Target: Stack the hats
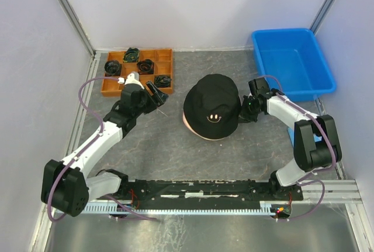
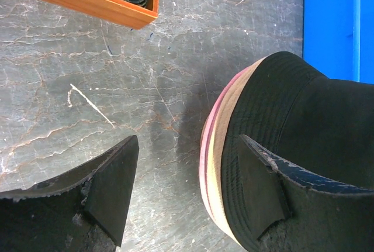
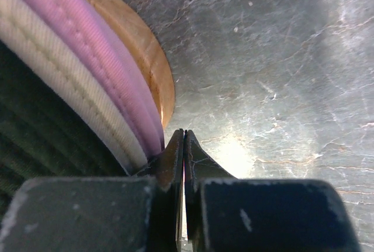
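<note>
The hats are stacked mid-tabletop; a tray is set at the far-left corner, a bin far-right

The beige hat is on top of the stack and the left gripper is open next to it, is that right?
Not quite. The black smiley hat is on top, as the top external view shows. The beige hat shows only as a brim edge under it in the left wrist view. The left gripper is indeed open next to them.
</note>
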Controlling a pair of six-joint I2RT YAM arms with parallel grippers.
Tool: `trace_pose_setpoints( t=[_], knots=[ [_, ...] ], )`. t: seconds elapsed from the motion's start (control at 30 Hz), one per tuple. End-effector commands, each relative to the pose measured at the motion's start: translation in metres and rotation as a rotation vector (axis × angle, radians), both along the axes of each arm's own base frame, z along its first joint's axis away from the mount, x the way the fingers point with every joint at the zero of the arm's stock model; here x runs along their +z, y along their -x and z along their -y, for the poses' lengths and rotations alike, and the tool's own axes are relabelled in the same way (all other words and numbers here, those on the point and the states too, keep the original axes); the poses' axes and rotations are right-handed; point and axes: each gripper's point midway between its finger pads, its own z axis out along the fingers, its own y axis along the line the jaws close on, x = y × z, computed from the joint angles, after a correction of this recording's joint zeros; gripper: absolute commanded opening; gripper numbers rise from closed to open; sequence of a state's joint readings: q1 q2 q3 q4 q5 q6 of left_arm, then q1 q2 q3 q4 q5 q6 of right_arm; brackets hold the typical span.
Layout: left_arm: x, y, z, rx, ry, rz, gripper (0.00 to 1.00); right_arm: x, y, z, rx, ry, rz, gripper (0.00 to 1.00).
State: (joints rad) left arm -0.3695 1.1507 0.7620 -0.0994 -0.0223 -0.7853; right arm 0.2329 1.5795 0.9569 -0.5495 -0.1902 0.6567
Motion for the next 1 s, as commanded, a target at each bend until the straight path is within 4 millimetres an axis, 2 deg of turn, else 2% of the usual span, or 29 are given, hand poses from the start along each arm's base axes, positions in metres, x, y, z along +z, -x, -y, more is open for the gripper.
trace_pose_setpoints(
  t=[0.0,0.13,0.17,0.2,0.23,0.5,0.53,0.6,0.63,0.67,0.73,0.77,0.8,0.93,0.97],
  knots=[
    [0.009,-0.002,-0.008,0.004,-0.038,0.050,0.75,0.016,-0.027,0.008,-0.018,-0.017,0.088,0.00],
    [0.010,-0.001,-0.009,-0.002,-0.051,0.060,0.76,0.022,-0.024,0.019,-0.033,-0.006,0.097,0.00],
    [0.012,0.000,-0.010,-0.004,-0.060,0.065,0.81,0.024,-0.021,0.022,-0.037,0.002,0.100,0.00],
    [0.013,0.001,-0.011,-0.004,-0.066,0.070,0.97,0.026,-0.018,0.026,-0.042,0.014,0.105,0.00],
    [0.015,0.002,-0.012,-0.003,-0.070,0.079,1.00,0.029,-0.014,0.029,-0.046,0.020,0.108,0.00],
    [0.033,0.014,-0.036,0.034,-0.173,0.146,0.99,0.068,0.017,0.053,-0.049,0.109,0.176,0.01],
    [0.035,0.014,-0.041,0.051,-0.188,0.152,0.99,0.074,0.022,0.056,-0.044,0.122,0.184,0.06],
    [0.037,0.015,-0.057,0.128,-0.226,0.145,0.99,0.083,0.033,0.061,-0.038,0.145,0.200,0.26],
    [0.037,0.016,-0.068,0.182,-0.249,0.133,0.99,0.088,0.038,0.065,-0.039,0.158,0.212,0.38],
    [0.038,0.017,-0.078,0.231,-0.274,0.129,0.99,0.092,0.042,0.068,-0.038,0.172,0.222,0.56],
    [0.038,0.020,-0.095,0.292,-0.330,0.131,0.99,0.097,0.050,0.073,-0.033,0.197,0.232,0.79],
    [0.036,0.022,-0.102,0.311,-0.360,0.141,0.99,0.098,0.053,0.076,-0.034,0.208,0.233,0.95],
    [0.037,0.022,-0.107,0.319,-0.395,0.171,0.99,0.099,0.056,0.079,-0.038,0.224,0.234,0.99],
    [0.032,0.029,-0.121,0.285,-0.529,0.338,0.99,0.105,0.069,0.098,-0.077,0.309,0.242,0.99],
    [0.037,0.032,-0.126,0.314,-0.527,0.391,0.99,0.107,0.071,0.100,-0.081,0.317,0.251,0.99]
  ],
)
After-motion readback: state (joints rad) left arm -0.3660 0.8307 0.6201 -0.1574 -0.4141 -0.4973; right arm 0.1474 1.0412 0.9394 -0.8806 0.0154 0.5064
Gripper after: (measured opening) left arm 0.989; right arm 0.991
